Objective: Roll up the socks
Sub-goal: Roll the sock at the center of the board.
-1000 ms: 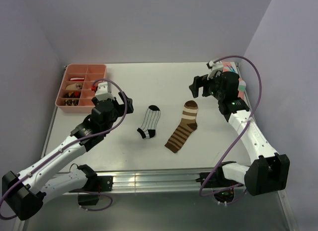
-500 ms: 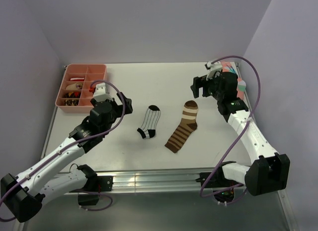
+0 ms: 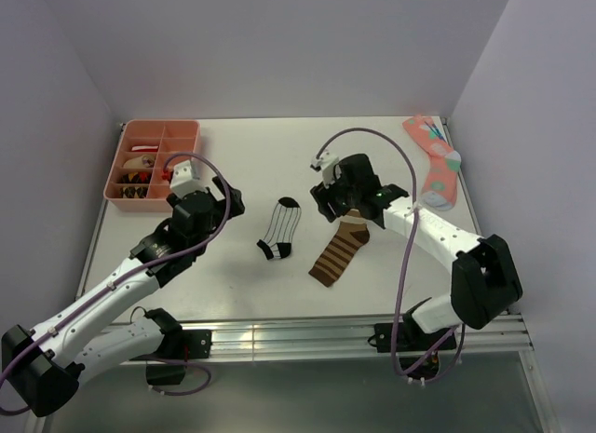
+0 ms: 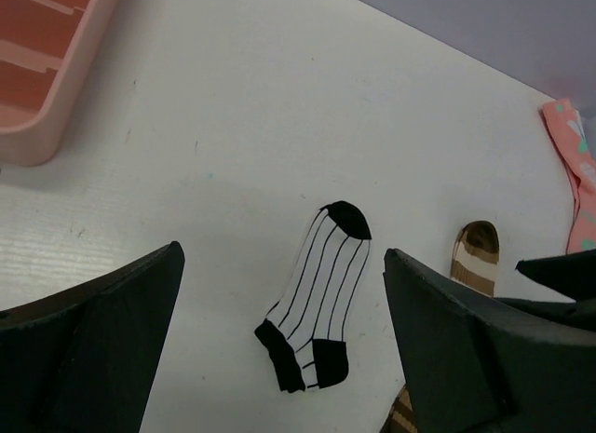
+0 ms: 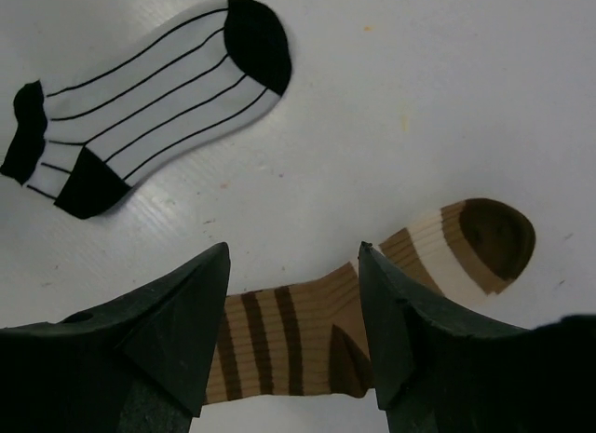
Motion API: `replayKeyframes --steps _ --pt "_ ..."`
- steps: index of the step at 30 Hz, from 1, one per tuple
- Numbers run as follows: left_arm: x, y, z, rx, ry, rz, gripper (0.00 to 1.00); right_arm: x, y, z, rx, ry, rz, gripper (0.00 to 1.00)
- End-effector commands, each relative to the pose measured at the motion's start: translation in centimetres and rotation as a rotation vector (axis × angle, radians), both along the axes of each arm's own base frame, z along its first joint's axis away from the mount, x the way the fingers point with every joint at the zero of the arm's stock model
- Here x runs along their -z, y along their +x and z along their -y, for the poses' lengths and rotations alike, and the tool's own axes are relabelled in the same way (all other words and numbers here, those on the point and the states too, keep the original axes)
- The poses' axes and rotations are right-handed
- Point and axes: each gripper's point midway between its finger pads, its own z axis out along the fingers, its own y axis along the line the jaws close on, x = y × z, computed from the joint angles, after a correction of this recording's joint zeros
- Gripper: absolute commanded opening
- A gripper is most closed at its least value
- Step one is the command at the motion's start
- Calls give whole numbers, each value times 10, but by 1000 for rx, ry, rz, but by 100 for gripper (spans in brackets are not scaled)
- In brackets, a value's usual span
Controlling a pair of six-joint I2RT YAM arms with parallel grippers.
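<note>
Your right pincer (image 5: 293,250) has swung in from the far corner and now hangs, jaws apart, over the toe end of the brown-and-tan sock (image 3: 337,254), flat on the counter (image 3: 242,163). Beside it lies the white striped sock (image 3: 279,230). Your left pincer (image 4: 282,254), also spread wide, hovers to its left.

Three socks are showing on one surface (image 3: 261,154): one white sock (image 3: 279,230) with black stripes, one brown-and-tan sock (image 3: 337,251) and one pink sock (image 3: 432,163) with dots. One tray (image 3: 154,128) is standing there. Two arms are reaching over it, the left arm (image 3: 121,284) and the right arm (image 3: 438,230), carrying two pincers: the left pincer (image 4: 281,254) and the right pincer (image 5: 293,250).
</note>
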Motion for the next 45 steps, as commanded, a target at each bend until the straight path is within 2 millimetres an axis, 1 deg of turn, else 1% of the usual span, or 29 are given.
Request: replayKeyframes --steps 1,2,4,5,6,7,8,9,10,11,12,13,14,15,17,21,22,23,25,26,27,28,30,32,33,35,37,42,45 --pt "-8 -1 -14 -85 -39 7 95 -16 -4 -16 -52 -23 46 65" --pt "-5 -2 -17 -101 -30 -3 94 -13 -11 -27 -74 -20 34 64" --pt "-6 -4 -25 -135 -31 -5 93 -10 -15 -37 -83 -29 25 62" --pt "-7 -4 -27 -146 -34 -7 93 -10 -21 -49 -92 -22 18 61" --pt "-7 -4 -32 -158 -31 -13 92 -1 -23 -54 -92 -39 -8 59" --pt "-8 -3 -34 -162 -33 -12 91 -2 -21 -62 -89 -39 -15 55" --pt "-9 -3 -36 -164 -35 -9 91 3 -25 -68 -86 -39 -44 54" --pt "-12 -2 -39 -171 -44 2 91 17 -30 -76 -96 -64 -85 51" --pt "-14 -2 -40 -170 -46 7 91 16 -29 -83 -92 -65 -86 47" --pt "-16 -2 -42 -173 -48 14 91 19 -29 -87 -77 -78 -88 45" --pt "-19 -2 -44 -177 -54 22 91 22 -35 -97 -94 -93 -84 45" --pt "-20 -2 -45 -174 -53 24 91 27 -39 -105 -104 -94 -91 41" --pt "-22 -1 -46 -178 -54 28 91 28 -37 -106 -76 -106 -75 40" --pt "-24 0 -49 -183 -53 31 91 26 -40 -115 -87 -95 -67 39" --pt "-27 0 -51 -188 -49 36 91 29 -42 -124 -76 -73 -84 35" --pt "-32 0 -62 -227 -47 42 91 36 -49 -136 -85 -77 -89 33" --pt "-34 0 -64 -233 -46 46 91 35 -55 -144 -101 -77 -84 33" --pt "-36 0 -69 -250 -47 52 91 40 -57 -148 -103 -84 -96 33" --pt "-39 0 -74 -260 -48 62 91 39 -61 -158 -125 -80 -99 33" --pt "-41 2 -81 -277 -48 69 91 48 -63 -161 -111 -89 -125 33" --pt "-41 2 -81 -266 -47 67 91 48 -62 -164 -105 -95 -117 33" --pt "-41 4 -88 -279 -49 71 91 48 -65 -171 -113 -94 -115 33" --pt "-43 5 -88 -260 -59 81 91 55 -67 -177 -113 -98 -125 33" --pt "-45 7 -94 -270 -61 89 91 54 -68 -185 -108 -88 -120 33" --pt "-45 8 -95 -266 -57 88 91 60 -69 -187 -107 -97 -129 33" --pt "-47 8 -97 -267 -61 92 91 62 -67 -190 -92 -102 -122 33" --pt "-49 8 -95 -253 -72 99 91 67 -69 -195 -86 -106 -128 33" --pt "-46 7 -94 -242 -90 103 91 77 -65 -198 -56 -128 -129 33" --pt "-43 7 -92 -230 -95 99 91 86 -63 -194 -25 -157 -123 34"
